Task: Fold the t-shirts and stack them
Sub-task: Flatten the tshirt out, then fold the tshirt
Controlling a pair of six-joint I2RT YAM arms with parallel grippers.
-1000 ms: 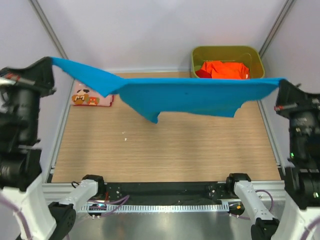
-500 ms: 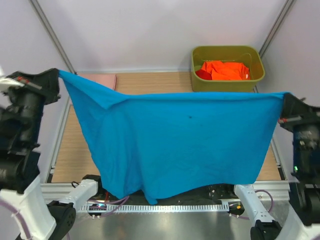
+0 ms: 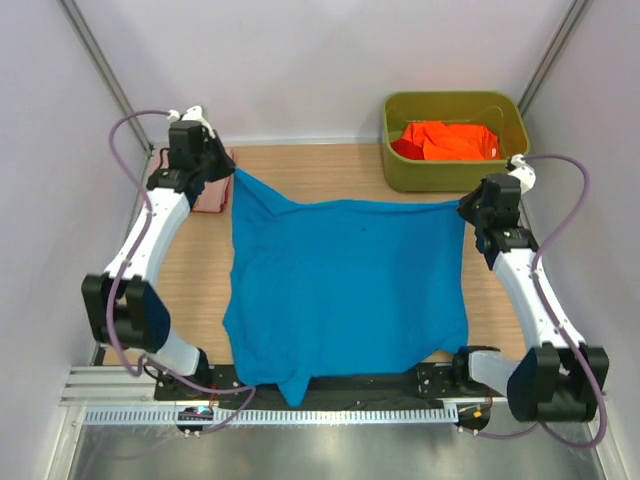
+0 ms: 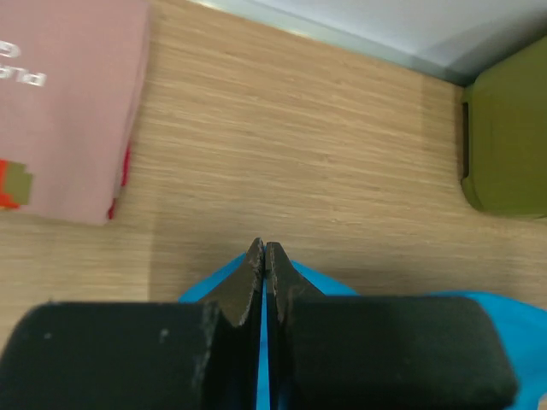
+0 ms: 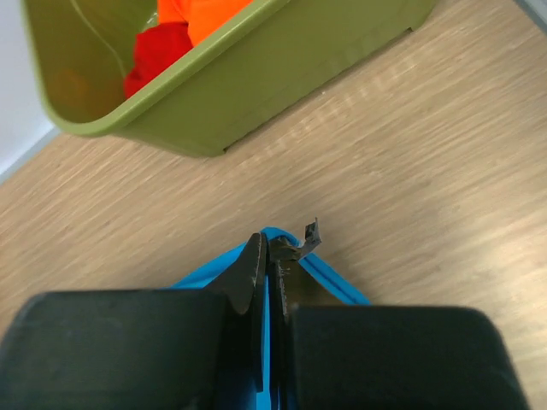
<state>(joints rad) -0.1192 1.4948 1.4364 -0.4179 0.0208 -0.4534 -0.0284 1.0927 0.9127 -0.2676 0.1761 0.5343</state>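
**Top view, with 12 o'clock at the far wall.** A light wood-grain table (image 3: 300, 165) stands in a booth with plain pale walls (image 3: 300, 60). Two slanted metal posts (image 3: 100, 70) rise at the far corners. A slotted aluminium rail (image 3: 330, 415) and a black mounting bar run along the 6 o'clock edge.

The blue t-shirt (image 3: 345, 280) is stretched out over the table's centre, its far edge held up in the air. Its near hem reaches over the 6 o'clock edge onto the black bar.

The left gripper (image 3: 230, 172) is at 10 o'clock and the right gripper (image 3: 466, 205) at 2 o'clock. Each has its jaws pressed together on a far corner of the blue cloth, well above the wood.

The folded pink t-shirt (image 3: 212, 196) lies at 10 o'clock, just beside the left gripper and partly hidden by the arm.

An olive-green bin (image 3: 398, 165) sits at 1 o'clock. It holds an orange t-shirt (image 3: 455, 140) and a red t-shirt (image 3: 405, 148).

**Wrist views.** Both fingertip pairs are closed, with blue fabric between and beneath them.
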